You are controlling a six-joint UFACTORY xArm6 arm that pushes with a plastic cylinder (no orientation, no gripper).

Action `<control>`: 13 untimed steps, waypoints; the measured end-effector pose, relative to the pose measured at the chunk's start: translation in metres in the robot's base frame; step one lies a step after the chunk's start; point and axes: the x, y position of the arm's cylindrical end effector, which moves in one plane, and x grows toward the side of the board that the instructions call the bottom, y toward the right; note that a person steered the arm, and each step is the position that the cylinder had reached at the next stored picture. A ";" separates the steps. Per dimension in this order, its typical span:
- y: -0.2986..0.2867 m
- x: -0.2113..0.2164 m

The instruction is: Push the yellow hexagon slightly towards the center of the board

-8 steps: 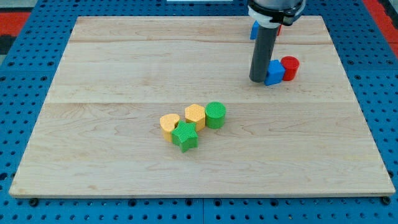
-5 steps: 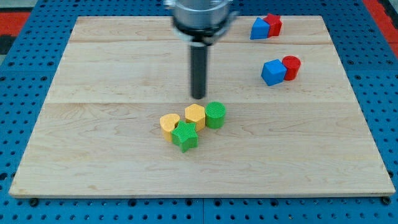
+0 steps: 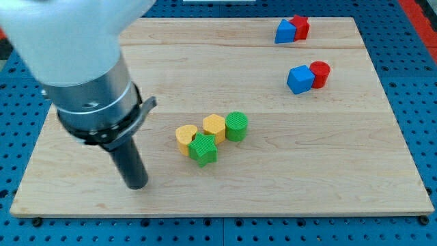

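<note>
No contact yet: you had my tip [image 3: 137,186], a rod without fingers, well left of the yellow hexagon [image 3: 214,126]; next, it probably needed placing below.

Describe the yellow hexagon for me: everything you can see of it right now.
The yellow hexagon is a short, upright six-sided block with a ribbed, printed-looking surface, standing flat on the wooden board near its middle. It sits in a tight cluster: the green cylinder presses against its right side, the green star sits at its lower left, and another yellow block lies just to its left. My tip is well off toward the view's lower left, not touching it.
</note>
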 end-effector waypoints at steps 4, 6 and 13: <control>0.041 -0.065; 0.072 -0.074; 0.146 -0.104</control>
